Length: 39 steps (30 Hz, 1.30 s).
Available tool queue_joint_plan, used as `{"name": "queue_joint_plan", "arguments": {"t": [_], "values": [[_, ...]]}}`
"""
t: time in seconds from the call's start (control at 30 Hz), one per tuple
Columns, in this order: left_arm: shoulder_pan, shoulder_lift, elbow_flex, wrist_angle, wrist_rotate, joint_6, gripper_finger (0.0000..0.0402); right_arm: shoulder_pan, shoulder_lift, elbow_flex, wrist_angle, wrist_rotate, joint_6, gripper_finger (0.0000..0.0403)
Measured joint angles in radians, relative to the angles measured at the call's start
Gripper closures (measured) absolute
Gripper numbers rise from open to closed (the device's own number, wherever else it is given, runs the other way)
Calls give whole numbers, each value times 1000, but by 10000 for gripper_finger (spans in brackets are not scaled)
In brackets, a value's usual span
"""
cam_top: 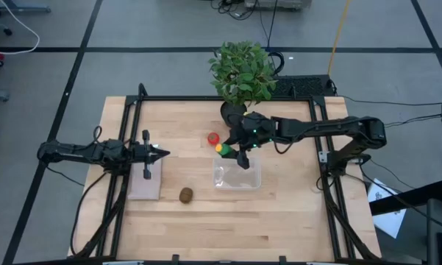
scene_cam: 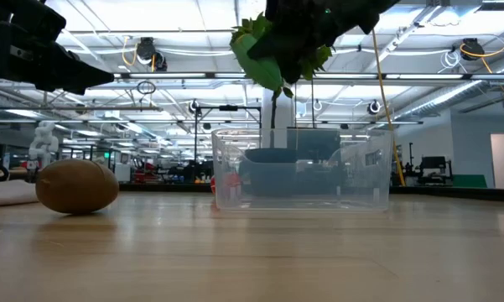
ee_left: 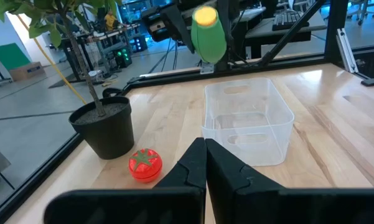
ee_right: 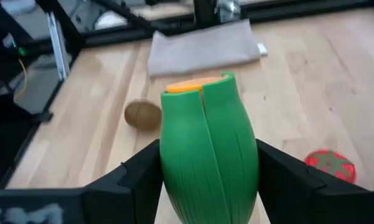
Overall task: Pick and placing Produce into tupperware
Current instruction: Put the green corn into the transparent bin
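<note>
You see right gripper [ee_right: 208, 180] only partly in right wrist view: fingers cut off by lower edge, green produce [ee_right: 206, 146] hiding gap between them, its lower end out of frame too. In low view, both arms cropped at top edge; tomato [scene_cam: 228, 183] only red blur behind clear tupperware [scene_cam: 302, 168] wall; kiwi [scene_cam: 76, 186] covers part of grey slab [scene_cam: 7, 195] at left edge. In high view, plant [cam_top: 241, 72] leaves hide part of pot; green produce too small for detail. Left gripper [ee_left: 205, 163] fingertips clearly visible in left wrist view.
</note>
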<state>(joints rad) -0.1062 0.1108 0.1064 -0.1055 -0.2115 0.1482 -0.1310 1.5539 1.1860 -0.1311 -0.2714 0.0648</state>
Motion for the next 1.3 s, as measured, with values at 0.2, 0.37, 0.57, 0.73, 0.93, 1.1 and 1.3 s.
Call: {"name": "queue_joint_plan", "arguments": {"t": [0.2, 0.37, 0.57, 0.73, 0.93, 1.1, 1.3], "values": [[0, 0, 0, 0, 0, 1, 399, -3, 67, 65, -108, 0, -21, 195], [0, 0, 0, 0, 0, 1, 399, 12, 150, 136, -204, -10, -42, 195], [0, 0, 0, -6, 0, -1, 399, 23, 211, 178, -236, -21, -52, 195], [0, 0, 0, -8, 0, -2, 398, 27, 226, 180, -290, -20, -56, 195], [0, 0, 0, -8, 0, -3, 399, 31, 225, 180, -344, -20, -52, 195], [0, 0, 0, -8, 0, -3, 399, 36, 238, 180, -343, -22, -57, 195], [0, 0, 0, -8, 0, -3, 399, 35, 286, 179, -355, -15, -73, 195]]}}
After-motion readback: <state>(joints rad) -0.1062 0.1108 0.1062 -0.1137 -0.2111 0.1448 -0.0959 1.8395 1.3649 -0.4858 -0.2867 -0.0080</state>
